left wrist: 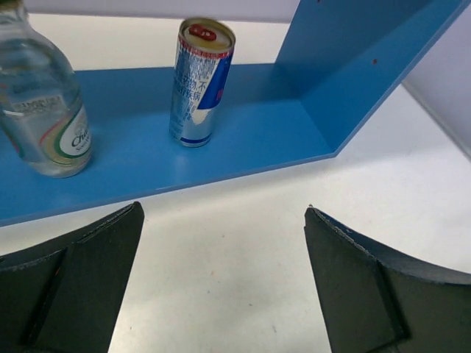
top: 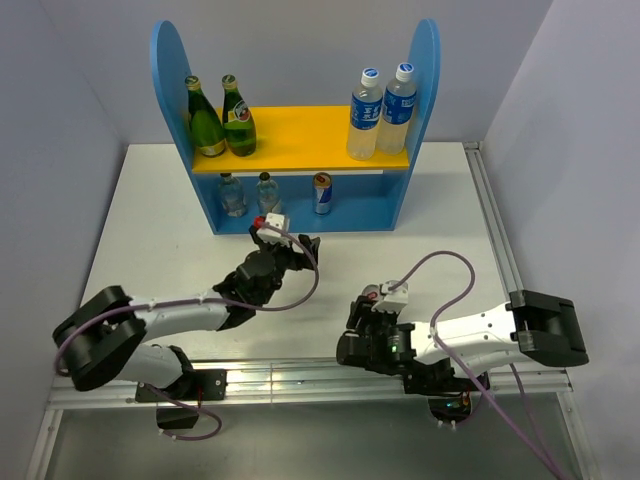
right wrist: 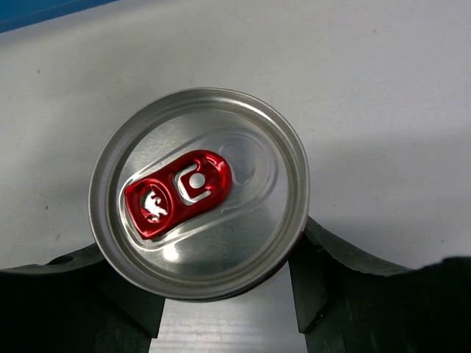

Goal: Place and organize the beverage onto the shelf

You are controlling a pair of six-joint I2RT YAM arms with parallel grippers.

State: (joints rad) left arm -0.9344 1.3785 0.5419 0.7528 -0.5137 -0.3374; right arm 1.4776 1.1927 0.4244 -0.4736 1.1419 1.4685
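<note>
Green bottles (top: 207,125) are standing on the blue shelf's (top: 425,70) yellow board, clear bottles (top: 232,195) and a can (top: 322,193) below; a second can (right wrist: 199,191) is sitting upright in front.

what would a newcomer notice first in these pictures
The blue shelf with its yellow upper board stands at the far side of the table, two green bottles at the board's left end and two blue-capped bottles at its right. Close up in the right wrist view, a silver can with a red tab sits between the fingers of the right tool.
</note>
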